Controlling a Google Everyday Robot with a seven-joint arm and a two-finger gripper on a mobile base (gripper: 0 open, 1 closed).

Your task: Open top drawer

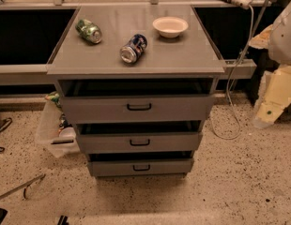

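The top drawer [138,108] is the widest grey front of the grey metal cabinet, with a small black loop handle [139,107] at its centre. A dark gap shows between its front and the cabinet top [183,55]. Two shorter, narrower drawer fronts [139,142] [141,167] sit below it. My gripper [270,108] is at the right edge of the view, on the cream and white end of my arm. It is well to the right of the cabinet, well above the top drawer's height, and touches nothing.
On the cabinet top lie a green can [89,31] and a blue can [134,48], with a white bowl [170,26] behind them. A clear plastic bin [54,130] stands at the cabinet's left. A cable [239,64] hangs at the right. A metal tool [21,187] lies on the floor.
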